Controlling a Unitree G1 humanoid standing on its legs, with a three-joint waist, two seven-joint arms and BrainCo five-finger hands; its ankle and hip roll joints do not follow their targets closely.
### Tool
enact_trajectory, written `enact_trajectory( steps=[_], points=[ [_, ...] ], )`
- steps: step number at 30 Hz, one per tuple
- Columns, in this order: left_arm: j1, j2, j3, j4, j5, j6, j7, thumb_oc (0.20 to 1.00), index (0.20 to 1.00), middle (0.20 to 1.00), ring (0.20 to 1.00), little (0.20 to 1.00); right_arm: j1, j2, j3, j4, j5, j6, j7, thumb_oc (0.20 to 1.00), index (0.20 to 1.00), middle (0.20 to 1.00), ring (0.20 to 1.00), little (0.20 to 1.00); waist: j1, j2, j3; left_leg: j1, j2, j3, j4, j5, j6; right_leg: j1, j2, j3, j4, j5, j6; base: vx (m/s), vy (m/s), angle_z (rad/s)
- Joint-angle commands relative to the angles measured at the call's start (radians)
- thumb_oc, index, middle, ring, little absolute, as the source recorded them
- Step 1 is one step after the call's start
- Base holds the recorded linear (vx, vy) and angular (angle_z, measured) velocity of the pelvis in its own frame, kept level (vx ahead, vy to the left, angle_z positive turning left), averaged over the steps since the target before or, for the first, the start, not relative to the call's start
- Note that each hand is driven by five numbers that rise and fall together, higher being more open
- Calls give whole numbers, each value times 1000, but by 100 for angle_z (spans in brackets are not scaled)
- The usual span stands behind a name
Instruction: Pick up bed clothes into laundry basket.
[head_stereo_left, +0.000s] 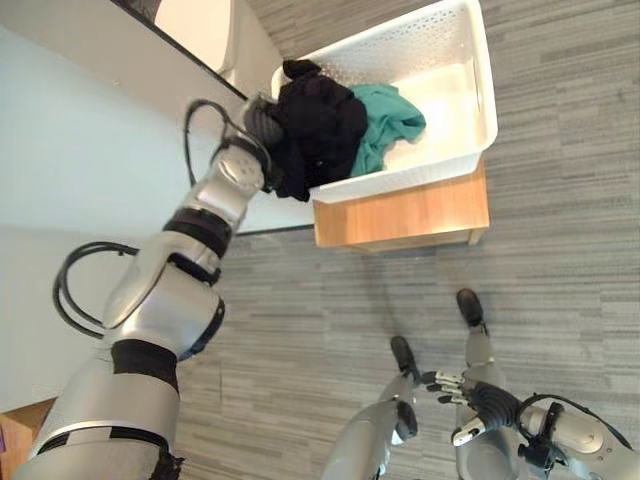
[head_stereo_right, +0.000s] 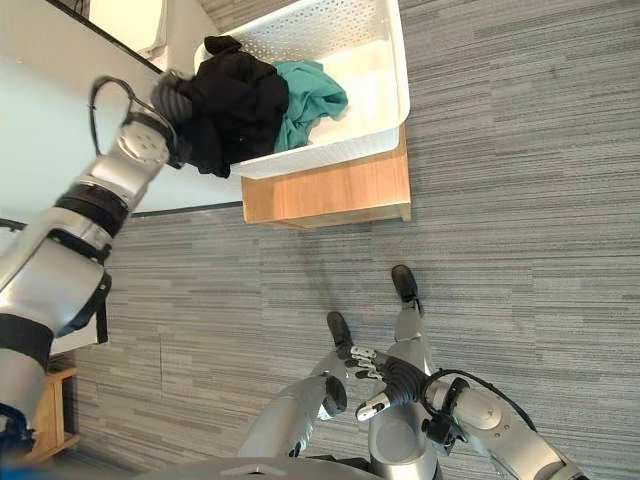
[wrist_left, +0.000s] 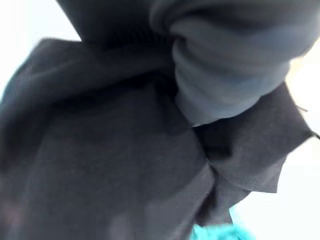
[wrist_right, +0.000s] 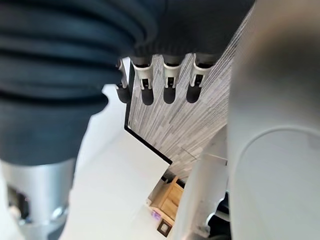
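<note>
- The black garment (head_stereo_left: 318, 130) is bunched over the near-left rim of the white laundry basket (head_stereo_left: 480, 95), partly inside and partly draped down the outside wall, at about 12 o'clock in the left eye view
- The left hand (head_stereo_left: 262, 122) reaches up from 7 o'clock to the basket's left corner; its dark ribbed cover presses against the black cloth and its fingers are buried in the folds, so I cannot tell whether they are curled or straight
- In the left wrist view the black cloth takes up the frame, with a sliver of teal at 6 o'clock
- A teal garment (head_stereo_left: 385, 122) lies inside the basket, touching the black one on its 3 o'clock side
- The basket sits on a low wooden stand (head_stereo_left: 405, 215), beside the white partition (head_stereo_left: 60, 150) at 9 o'clock
- The right hand (head_stereo_right: 385, 380) hangs low at 5 o'clock over the grey plank floor (head_stereo_left: 560, 250), fingers straight and relaxed, holding nothing
</note>
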Motion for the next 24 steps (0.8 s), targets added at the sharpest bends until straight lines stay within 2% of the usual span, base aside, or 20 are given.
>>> enact_trajectory(
  steps=[1,3,6,13,16,17,20,21,22,24],
  points=[
    [-129,-11,133,99,-48,-47,48,200,200,200,200,200,69,-34,13,-83,52,-35,28,1000,1000,1000,1000,1000,-23,-27,10,-9,14,-92,5,57,-63,95,-13,-42,25,-95,28,0,0,0],
    [-142,-54,160,86,-118,-65,57,200,200,200,200,200,56,-41,26,-89,55,-35,21,1000,1000,1000,1000,1000,-27,-39,11,-9,17,-92,5,50,-62,98,-11,-42,26,-102,28,-5,-42,3],
    [-151,-93,177,77,-147,-70,79,200,200,200,200,200,44,-47,40,-87,56,-43,14,1000,1000,1000,1000,1000,-32,-49,11,-10,20,-91,5,49,-61,96,-7,-39,26,-103,26,6,-18,2],
    [-183,-117,200,77,-168,-71,119,200,200,200,200,200,25,-53,44,-79,49,-46,-3,1000,1000,1000,1000,1000,-28,-47,8,-16,20,-88,5,55,-60,90,-6,-35,25,-97,25,0,0,0],
    [-207,-126,187,60,-150,-71,132,200,200,200,200,200,19,-57,42,-81,45,-48,-9,1000,1000,1000,1000,1000,-21,-42,9,-13,20,-91,5,50,-59,92,-6,-38,26,-104,25,0,0,0],
    [-193,-152,184,60,-121,-69,147,200,200,200,200,200,17,-54,45,-85,48,-50,-9,1000,1000,1000,1000,1000,-23,-43,12,-18,20,-91,5,57,-59,87,-5,-38,25,-98,24,0,0,0],
    [-174,-149,193,79,-105,-63,156,200,200,200,200,200,9,-53,61,-78,55,-54,-8,1000,1000,1000,1000,1000,-28,-51,13,-12,21,-86,5,49,-59,90,-2,-32,27,-105,24,0,0,0],
    [-162,-149,203,87,-111,-62,150,658,658,658,658,658,14,-56,63,-83,58,-55,-7,1000,1000,1000,1000,1000,-33,-55,15,-13,22,-84,5,47,-59,88,-1,-30,27,-104,23,0,0,0],
    [-162,-149,203,87,-111,-62,149,1000,1000,1000,1000,1000,14,-56,63,-84,58,-55,-7,1000,1000,1000,1000,1000,-33,-55,14,-13,22,-83,5,47,-59,87,-1,-30,27,-104,23,2,-9,-5],
    [-156,-142,204,94,-112,-61,148,1000,1000,1000,1000,1000,15,-62,62,-87,60,-56,-9,1000,1000,1000,1000,1000,-34,-57,12,-13,23,-82,5,47,-59,86,0,-29,27,-104,23,4,-1,-2]
  ],
)
